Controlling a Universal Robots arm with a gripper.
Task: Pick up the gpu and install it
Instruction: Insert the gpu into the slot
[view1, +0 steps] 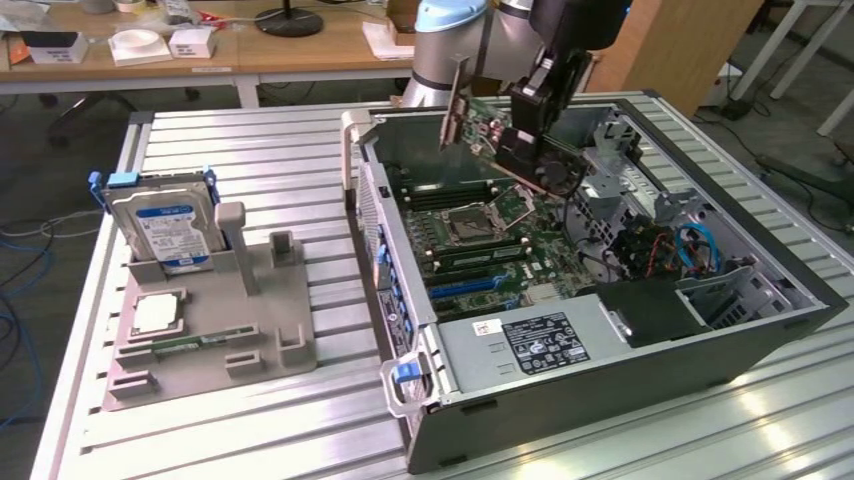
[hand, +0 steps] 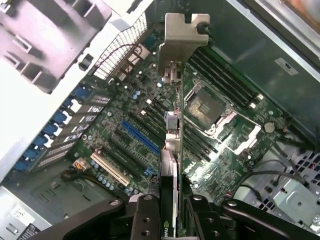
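Computer case (view1: 601, 400): is lying on its side with the panel off, on the slatted metal table (view1: 267, 150), and is showing its inside.
Inside the case: a green motherboard (view1: 494, 250) is lying flat, with the CPU socket (hand: 205, 107) standing unfilled and a blue expansion slot (hand: 140, 137) running beside black ones. A power supply (view1: 534, 345) is sitting at the near end and blue cables (view1: 701, 245) are looping by the drive bays.
Grey fixture tray (view1: 267, 340): is sitting on the table at the exterior view's left, just beside the case. It is holding a hard drive (view1: 167, 225) upright, a square CPU chip (view1: 156, 312) lying flat and a RAM stick (view1: 180, 345) lying in a groove.
Gripper (hand: 172, 217): is hanging over the far end of the case with its jaws partway closed, clamping the gpu (view1: 505, 135) by its edge.
Gpu position: is being held in the air above the motherboard, apart from the slots, tilted, with its silvery bracket (hand: 179, 37) pointing away from the fingers (hand: 145, 215).
Writing: the hard drive is wearing a blue-and-white label and the power supply a black one; their print is proving too small to read.
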